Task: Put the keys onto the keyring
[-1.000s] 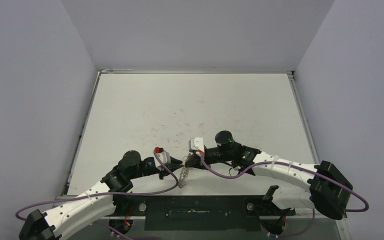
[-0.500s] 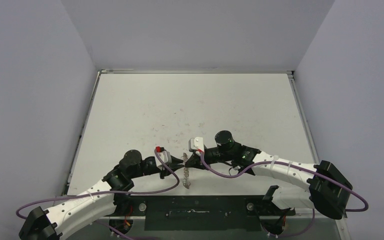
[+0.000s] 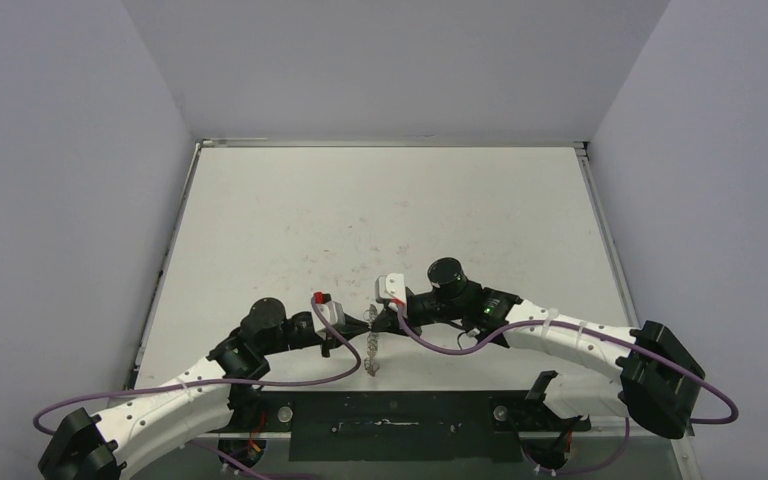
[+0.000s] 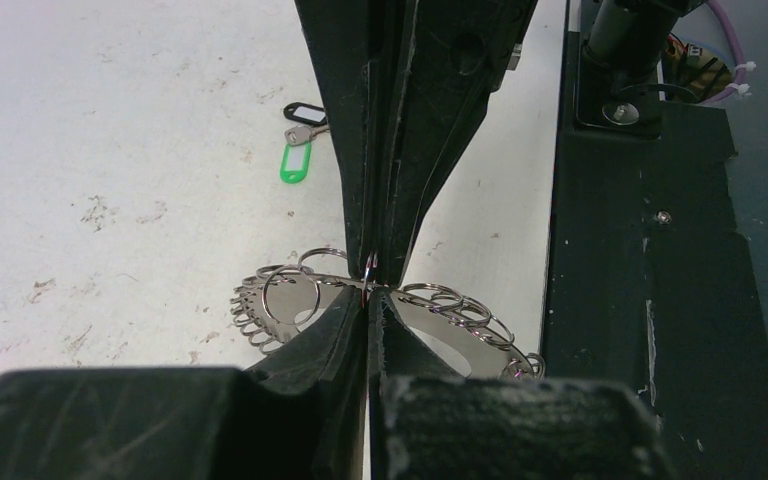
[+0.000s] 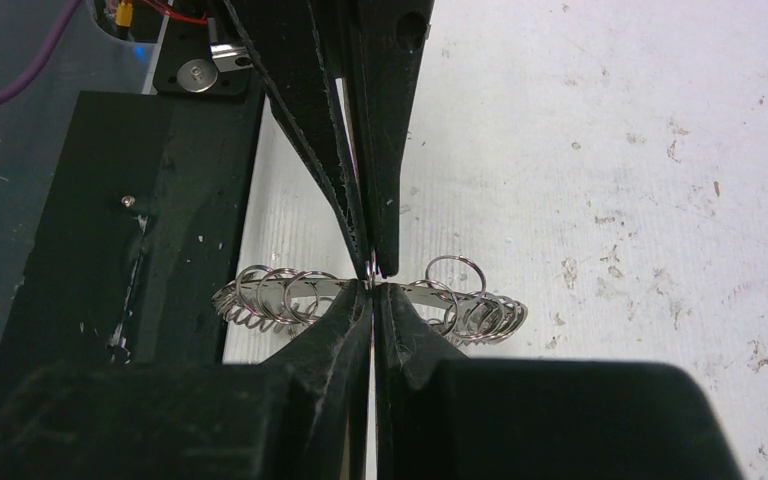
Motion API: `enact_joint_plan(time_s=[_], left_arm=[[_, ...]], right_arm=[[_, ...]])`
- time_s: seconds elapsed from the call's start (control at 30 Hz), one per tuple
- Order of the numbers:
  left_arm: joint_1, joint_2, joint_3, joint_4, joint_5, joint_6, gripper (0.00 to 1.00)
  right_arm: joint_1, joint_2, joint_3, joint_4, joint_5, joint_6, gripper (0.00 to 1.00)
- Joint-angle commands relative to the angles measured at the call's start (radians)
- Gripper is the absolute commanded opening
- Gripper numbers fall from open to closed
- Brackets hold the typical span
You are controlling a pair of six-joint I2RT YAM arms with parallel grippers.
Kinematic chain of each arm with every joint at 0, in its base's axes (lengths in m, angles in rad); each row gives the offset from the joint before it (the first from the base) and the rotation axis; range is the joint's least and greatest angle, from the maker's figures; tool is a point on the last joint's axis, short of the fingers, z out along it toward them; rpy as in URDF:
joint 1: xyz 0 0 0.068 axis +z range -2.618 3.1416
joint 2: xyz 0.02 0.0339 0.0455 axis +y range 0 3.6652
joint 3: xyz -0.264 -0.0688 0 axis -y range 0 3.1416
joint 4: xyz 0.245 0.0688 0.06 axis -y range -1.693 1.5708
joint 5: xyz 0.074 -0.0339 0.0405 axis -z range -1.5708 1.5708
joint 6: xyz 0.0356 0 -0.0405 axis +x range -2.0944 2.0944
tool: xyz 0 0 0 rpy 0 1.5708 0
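Because both grippers pinch the same tiny spot on the keyring [image 3: 371, 348], a small slip can spoil a lot. The left gripper [image 4: 368, 300] comes up from the bottom of its own view. The right gripper [image 4: 373, 268] comes down from the top. Their tips meet nose to nose on one little wire loop. If they tug apart too hard, I think the loop can bend or pop out — then the big ring drops. It hangs low in the top view, near the bottom edge of the table [image 4: 110, 120] and close to the black plate [image 4: 660, 300], so a fall may send it off the white top. The ring also looks big next to that thin loop, so it may swing and twist out of the pinch.

Another worry is that the keys [image 4: 300, 140] are in no gripper. They lie flat on the table at the upper middle of the left wrist view, well apart from the ring. One gripper has to let go to fetch them, and if the other one's hold is weak, the ring falls.

Both grippers are squeezed almost all the way closed — only a hair of a gap shows between each pair of fingers. Each seems to hold that loop and nothing else. From the top view I cannot find the keys.
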Motion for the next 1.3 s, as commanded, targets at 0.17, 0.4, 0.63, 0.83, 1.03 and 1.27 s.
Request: enact_joint_plan(time_s=[0.17, 0.4, 0.63, 0.83, 1.03, 1.27], left_arm=[[-0.003, 0.013, 0.061, 0.070, 0.013, 0.005, 0.00], [-0.004, 0.007, 0.062, 0.069, 0.000, 0.018, 0.02], [-0.004, 0.026, 0.066, 0.066, 0.008, 0.018, 0.21], [-0.003, 0.033, 0.071, 0.068, 0.013, 0.016, 0.27], [-0.002, 0.028, 0.071, 0.073, 0.019, 0.024, 0.26], [-0.003, 0.030, 0.069, 0.095, 0.041, 0.034, 0.16]], right_arm=[[0.024, 0.034, 0.064, -0.034, -0.022, -0.027, 0.09], [0.024, 0.030, 0.063, -0.040, -0.012, -0.034, 0.07], [0.025, 0.033, 0.061, -0.031, -0.027, -0.036, 0.00], [0.025, 0.034, 0.059, -0.031, -0.027, -0.036, 0.00], [0.025, 0.037, 0.057, -0.026, -0.025, -0.036, 0.00], [0.029, 0.043, 0.060, -0.035, -0.015, -0.036, 0.00]])
